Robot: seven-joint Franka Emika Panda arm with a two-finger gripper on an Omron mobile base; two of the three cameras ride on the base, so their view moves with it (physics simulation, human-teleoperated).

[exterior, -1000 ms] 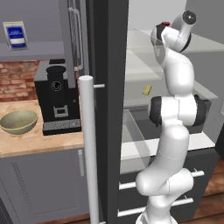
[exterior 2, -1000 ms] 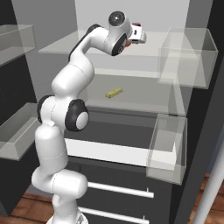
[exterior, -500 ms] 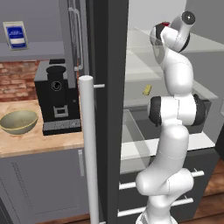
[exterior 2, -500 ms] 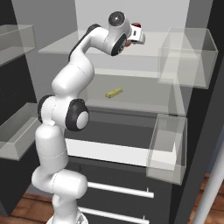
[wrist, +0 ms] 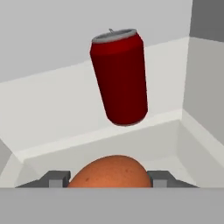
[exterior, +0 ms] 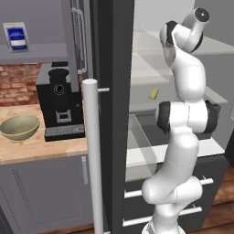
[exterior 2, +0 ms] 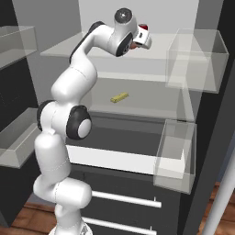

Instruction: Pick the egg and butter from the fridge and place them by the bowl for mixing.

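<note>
The egg [wrist: 109, 173], orange-brown and speckled, is held above the fridge's top white shelf in the hand view, between my gripper [wrist: 108, 179]. Both grey fingertips [wrist: 57, 178] press against its sides, so the gripper is shut on it. In the right base view the gripper [exterior 2: 146, 37] reaches over that top shelf. The butter [exterior 2: 119, 97], a small yellow-olive block, lies on the glass shelf below and also appears as the butter [exterior: 154, 93] in the left base view. The olive-beige bowl [exterior: 19, 126] sits on the wooden counter left of the fridge [exterior: 114, 55], whose door stands open.
A red can [wrist: 119, 78] stands upright on the shelf just behind the egg. A black coffee machine [exterior: 61, 105] sits between the bowl and the fridge. The door's long pale handle [exterior: 93, 155] stands in front. Clear door bins [exterior 2: 195, 62] hang at the right.
The gripper's fingers have closed in from wide open onto the egg's sides. The arm has moved up slightly and the base has stayed in place.
</note>
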